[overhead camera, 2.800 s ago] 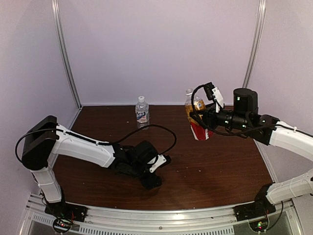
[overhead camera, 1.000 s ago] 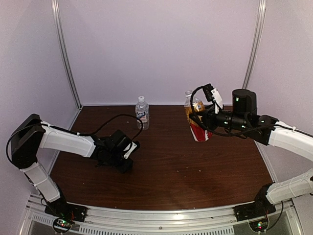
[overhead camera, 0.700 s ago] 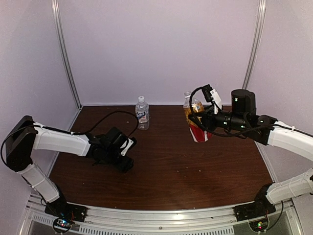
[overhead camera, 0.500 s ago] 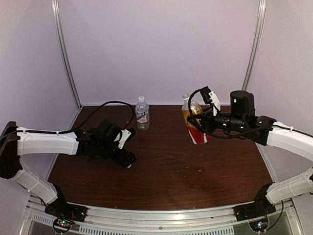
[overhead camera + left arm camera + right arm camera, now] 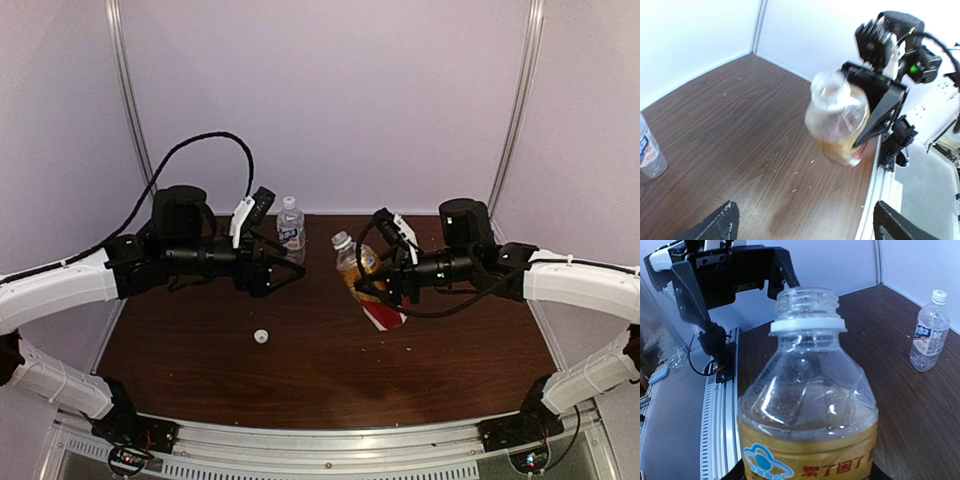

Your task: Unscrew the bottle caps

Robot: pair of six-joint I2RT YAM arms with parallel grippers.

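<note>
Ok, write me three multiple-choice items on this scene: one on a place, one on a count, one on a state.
1. Where is the loose white cap?
A. on the neck of the amber bottle
B. between the fingers of the left gripper
C. lying on the table

2. How many bottles carry a cap?
A. none
B. one
C. two

3. What state is the left gripper in?
A. open and empty
B. shut on the loose white cap
C. shut on the clear bottle

Answers:
1 C, it rests on the bare wood, apart from both bottles.
2 B, the clear bottle has its white cap on, while the amber bottle's neck threads are bare.
3 A, its jaws stand wide with nothing between them.
</note>
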